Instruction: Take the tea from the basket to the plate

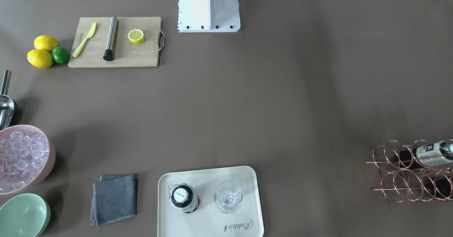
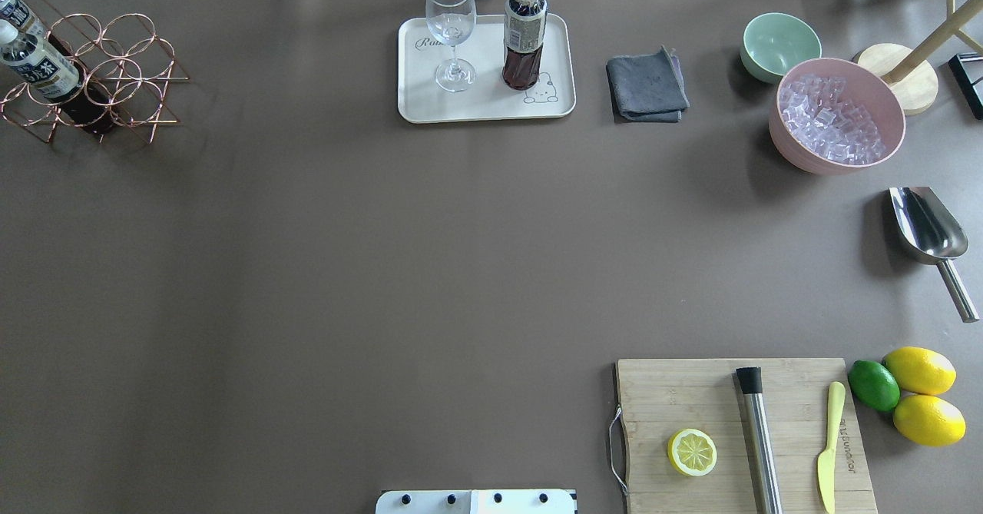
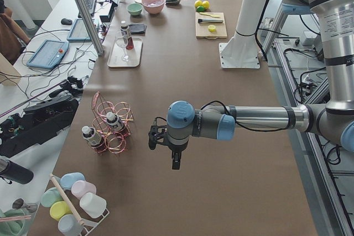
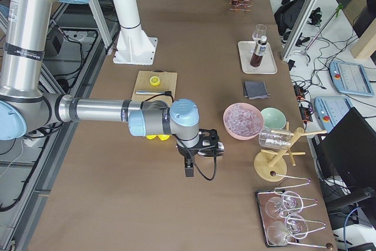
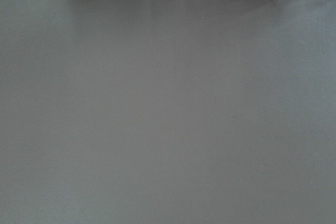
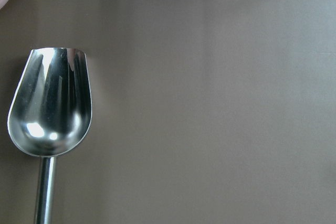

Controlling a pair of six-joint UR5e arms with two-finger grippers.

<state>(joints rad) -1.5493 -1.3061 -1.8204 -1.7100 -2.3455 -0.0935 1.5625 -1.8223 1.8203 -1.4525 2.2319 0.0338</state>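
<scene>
left end effector (image 3: 175,161) hangs over bare desk (image 2: 369,268) near the desk's left end, well short of the basket (image 2: 107,68). it shows only in a side view, so i cannot tell whether its fingers are spread or pressed together. right end effector (image 4: 189,168) hangs near the right end above a steel scoop (image 6: 50,108), and there too i cannot tell. the tea (image 2: 42,72) lies slanted in the basket's rings at the far left corner, with its white cap toward the left end.

the step in hand looks like the reach to the basket, and the left arm is the one placed for it. i would close on the capped end clear of the rings. then i would draw the bottle out along its own slant so it neither snags the wire nor drags the basket. a second bottle (image 2: 14,8) lies just beside it, so the fingers should come in narrow.

the plate (image 2: 418,107), at the middle of the far edge, already holds an upright beige-label bottle (image 2: 524,41) and a wine glass (image 2: 451,30), standing apart. the bare strip along its near side seems the safest landing. toward the far right corner a pink bowl (image 2: 799,153) holds ice cubes (image 2: 829,118), with a green bowl (image 2: 779,45) just beside it.
</scene>
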